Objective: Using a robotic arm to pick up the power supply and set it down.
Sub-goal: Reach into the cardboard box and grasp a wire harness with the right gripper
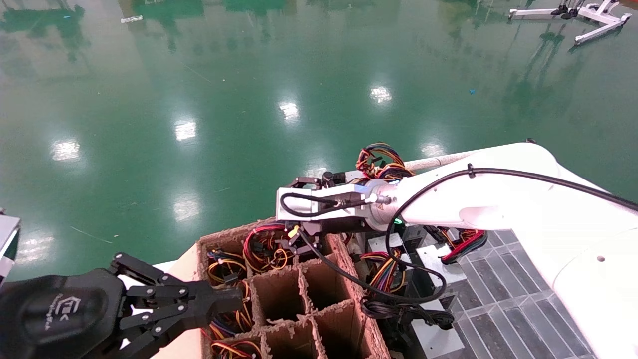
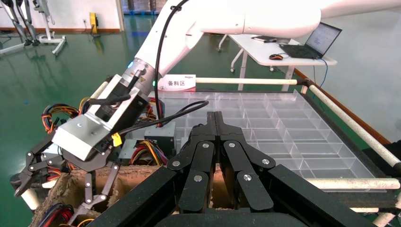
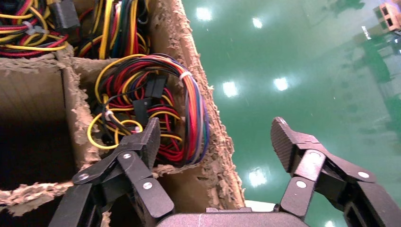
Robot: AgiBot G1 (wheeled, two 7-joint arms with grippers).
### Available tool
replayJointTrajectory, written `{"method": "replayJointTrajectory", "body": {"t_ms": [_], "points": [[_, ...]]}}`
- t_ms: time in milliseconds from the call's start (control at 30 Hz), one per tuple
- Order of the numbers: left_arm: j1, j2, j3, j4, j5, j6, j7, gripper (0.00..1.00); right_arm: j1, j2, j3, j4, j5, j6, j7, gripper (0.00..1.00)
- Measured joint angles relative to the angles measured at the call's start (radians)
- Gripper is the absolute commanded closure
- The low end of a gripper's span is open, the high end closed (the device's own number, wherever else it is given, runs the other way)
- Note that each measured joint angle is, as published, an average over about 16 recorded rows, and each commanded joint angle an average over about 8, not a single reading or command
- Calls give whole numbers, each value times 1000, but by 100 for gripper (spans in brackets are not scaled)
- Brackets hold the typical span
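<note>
A glossy green floor (image 1: 249,75) spreads far beyond a divided cardboard box (image 1: 319,294). The power supply (image 3: 156,113), a coil of mostly red wires, sits in the box's far cell. The right gripper (image 3: 215,142) hovers above it, fingers spread; the left gripper (image 2: 216,124), fingers pressed together, waits near-left.

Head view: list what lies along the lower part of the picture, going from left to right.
Left hand, shut → cardboard divider box with wire bundles in its cells → black cord → grey ribbed tray → right arm's white shell.
</note>
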Motion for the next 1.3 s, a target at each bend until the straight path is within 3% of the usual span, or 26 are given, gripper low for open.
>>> {"method": "replayJointTrajectory", "body": {"t_ms": [267, 400, 467, 667, 733, 1300], "points": [[0, 0, 0, 0, 0, 0, 0, 92, 7, -1, -93, 12, 38, 48, 31, 100], [0, 0, 0, 0, 0, 0, 0, 85, 9, -1, -137, 18, 57, 69, 51, 100], [0, 0, 0, 0, 0, 0, 0, 73, 9, 0, -156, 20, 68, 77, 61, 100], [0, 0, 0, 0, 0, 0, 0, 11, 12, 1, -207, 24, 107, 89, 87, 100], [0, 0, 0, 0, 0, 0, 0, 0, 14, 1, -221, 23, 120, 90, 93, 100], [0, 0, 0, 0, 0, 0, 0, 0, 56, 13, -275, -23, 235, 46, 80, 100]]}}
